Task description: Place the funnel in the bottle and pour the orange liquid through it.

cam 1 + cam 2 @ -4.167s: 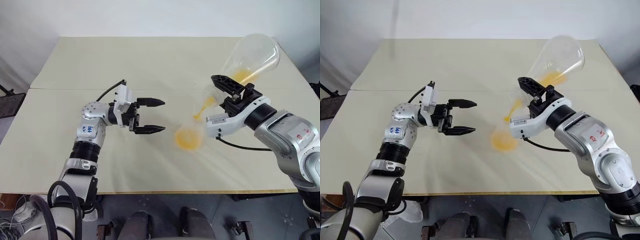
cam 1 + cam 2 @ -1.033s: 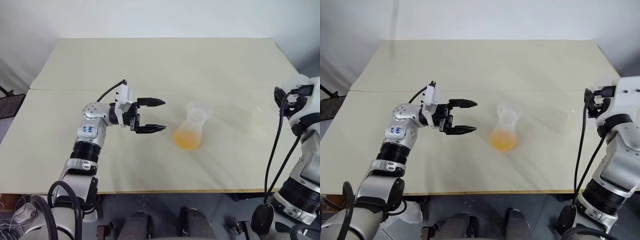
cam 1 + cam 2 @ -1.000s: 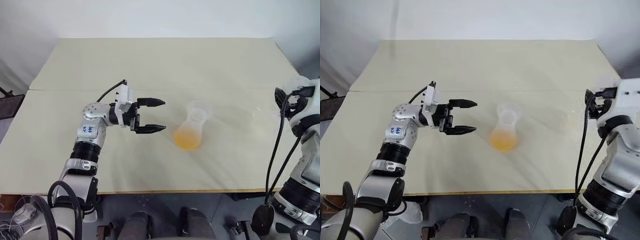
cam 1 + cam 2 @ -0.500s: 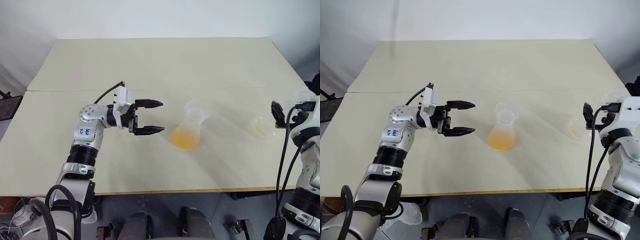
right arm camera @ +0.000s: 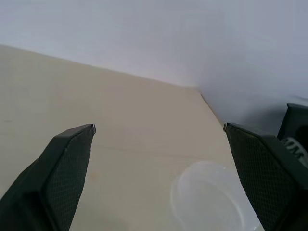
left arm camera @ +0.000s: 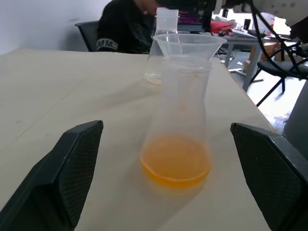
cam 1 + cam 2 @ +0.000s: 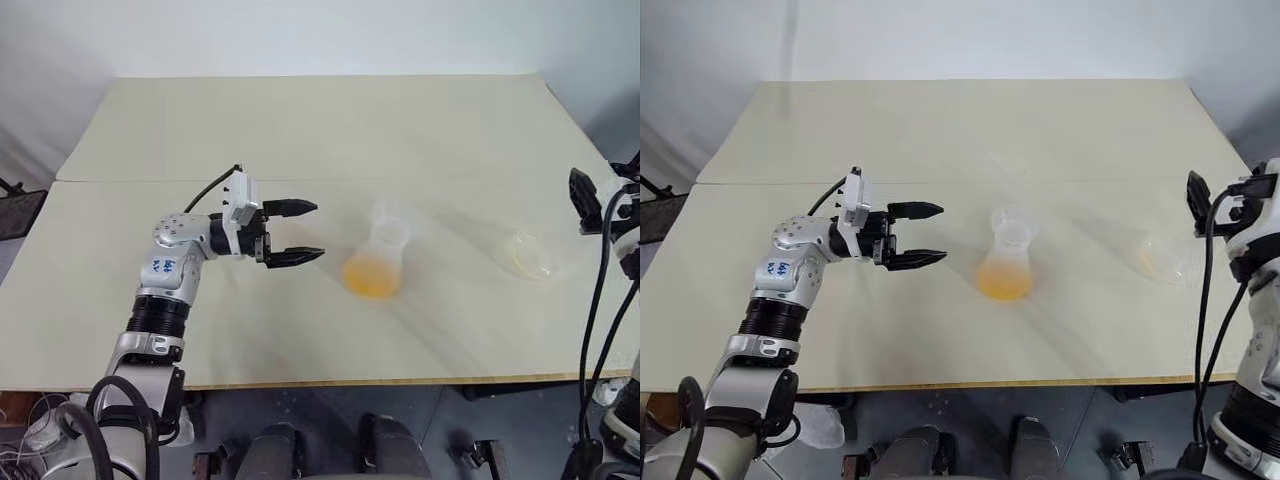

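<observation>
Near the table (image 7: 300, 130) middle stands the bottle (image 7: 378, 262), funnel (image 6: 188, 44) seated in its neck, orange liquid (image 6: 175, 160) pooled low. Looks light, thin-walled, slippery, bottom-weighted; best gripped at the narrow neck. Left gripper (image 7: 296, 232) spread wide beside it, empty; right gripper (image 5: 159, 154) likewise wide by the right edge.

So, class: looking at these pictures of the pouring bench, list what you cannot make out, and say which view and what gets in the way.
- Right gripper: in the eye views the frame's right edge cuts it off; the wrist view shows it open.
- Funnel: its stem is lost among clear walls inside the bottle neck, left wrist view.
- Emptied container: see-through, too faint against the table to tell its shape or leftover liquid, eye views.
- Person: cut by the top edge.
</observation>
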{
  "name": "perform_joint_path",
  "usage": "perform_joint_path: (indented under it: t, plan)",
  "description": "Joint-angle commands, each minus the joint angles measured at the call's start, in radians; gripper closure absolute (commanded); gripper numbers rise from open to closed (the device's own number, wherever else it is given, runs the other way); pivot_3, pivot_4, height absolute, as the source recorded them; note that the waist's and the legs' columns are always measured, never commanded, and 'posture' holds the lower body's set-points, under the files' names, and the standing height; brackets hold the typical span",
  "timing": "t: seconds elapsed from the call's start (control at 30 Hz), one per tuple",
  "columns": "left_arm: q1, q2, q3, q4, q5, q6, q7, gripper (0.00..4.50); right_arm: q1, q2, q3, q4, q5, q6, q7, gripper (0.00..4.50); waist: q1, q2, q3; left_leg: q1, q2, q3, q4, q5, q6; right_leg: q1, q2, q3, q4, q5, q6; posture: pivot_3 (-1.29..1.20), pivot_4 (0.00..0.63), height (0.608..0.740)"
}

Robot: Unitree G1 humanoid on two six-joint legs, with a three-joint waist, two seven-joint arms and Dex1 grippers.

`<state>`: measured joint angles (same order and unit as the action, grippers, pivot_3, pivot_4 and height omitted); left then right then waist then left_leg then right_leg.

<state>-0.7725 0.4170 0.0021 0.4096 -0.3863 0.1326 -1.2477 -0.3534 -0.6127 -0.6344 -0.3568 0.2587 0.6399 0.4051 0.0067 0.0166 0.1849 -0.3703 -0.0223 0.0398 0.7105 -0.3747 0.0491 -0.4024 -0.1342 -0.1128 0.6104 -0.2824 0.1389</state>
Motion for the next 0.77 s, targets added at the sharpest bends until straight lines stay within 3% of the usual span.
perform_joint_path:
  t: [0.03, 0.2, 0.37, 0.53, 0.77]
  plan:
    - [0.002, 0.011, 0.024, -0.04, 0.003, 0.008, 0.056, 0.0, 0.008, -0.059, -0.045, -0.112, 0.101, 0.055, 0.041, 0.03, 0.003, 0.0, 0.0, 0.0, 0.0, 0.0, 0.0, 0.0, 0.0, 0.0, 0.0, 0.0, 0.0, 0.0, 0.0, 0.0, 0.15, 0.74]
    - [0.003, 0.025, 0.057, -0.027, -0.044, 0.015, 0.026, 0.0, 0.108, -0.131, -0.074, -0.251, 0.3, 0.137, 0.182, 0.03, 0.011, 0.0, 0.0, 0.0, 0.001, 0.0, 0.0, 0.0, 0.0, 0.0, 0.001, 0.0, 0.0, 0.0, 0.0, 0.0, 0.15, 0.74]
    - [0.054, 0.083, 0.07, -0.021, -0.047, 0.013, -0.029, 0.0, 0.321, -0.173, -0.12, -0.382, 0.486, 0.153, 0.364, 0.03, 0.02, 0.0, 0.0, 0.0, 0.0, 0.0, 0.001, 0.0, 0.0, 0.001, 0.0, 0.0, -0.001, 0.0, 0.0, 0.0, 0.15, 0.74]
    - [0.107, 0.148, 0.066, 0.02, -0.03, -0.028, -0.119, 0.0, 0.546, -0.182, -0.119, -0.406, 0.445, 0.057, 0.484, 0.03, 0.022, -0.001, 0.0, 0.0, 0.0, 0.0, 0.003, -0.001, 0.001, 0.004, 0.001, 0.0, -0.003, 0.0, 0.0, 0.0, 0.15, 0.74]
    - [0.095, 0.143, 0.089, 0.099, -0.05, -0.064, -0.148, 0.0, 0.73, -0.057, -0.09, -0.325, 0.385, -0.145, 0.539, 0.03, 0.025, -0.001, 0.0, 0.002, 0.0, -0.003, 0.004, -0.001, 0.002, 0.007, 0.001, 0.0, -0.004, 0.0, 0.0, 0.0, 0.15, 0.74]
